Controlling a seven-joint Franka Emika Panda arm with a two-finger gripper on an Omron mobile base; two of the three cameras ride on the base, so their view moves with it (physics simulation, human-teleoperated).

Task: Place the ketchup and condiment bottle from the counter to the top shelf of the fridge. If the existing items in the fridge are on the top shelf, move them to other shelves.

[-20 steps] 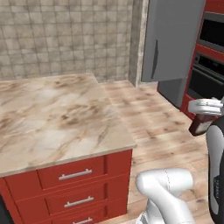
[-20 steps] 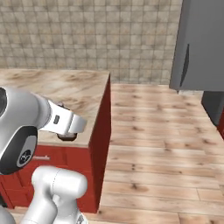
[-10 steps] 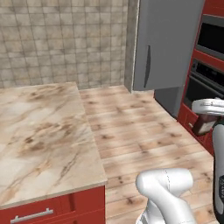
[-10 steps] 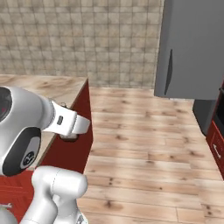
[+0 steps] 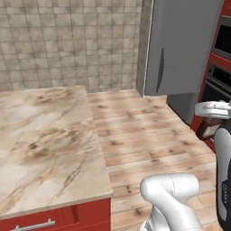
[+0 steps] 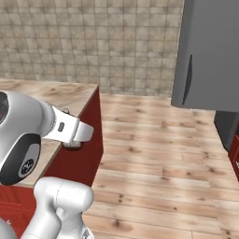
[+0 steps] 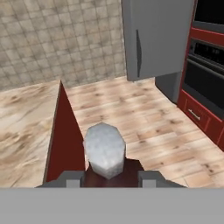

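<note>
The ketchup (image 7: 105,153) fills the bottom of the hand view, its pale cap toward the camera and its dark maroon body between my fingertips. My gripper (image 7: 110,177) is shut on it. In the left base view the gripper (image 5: 210,125) holds the maroon ketchup (image 5: 207,130) at the right edge, over the floor. The fridge (image 5: 180,45) (image 6: 210,51) (image 7: 153,35) stands ahead with its grey door swung open, its outer face toward me, so the top shelf and the existing items are hidden. The counter (image 5: 40,135) (image 6: 51,93) lies to the left. The condiment bottle is out of view.
Wooden floor (image 5: 144,131) runs between the counter and the fridge. A black oven (image 7: 210,74) set in red cabinet fronts stands right of the fridge. A tiled wall (image 5: 67,40) closes the back.
The whole picture has shifted: the base has moved, so the counter slides left and the fridge looms larger. The gripper still holds the ketchup.
</note>
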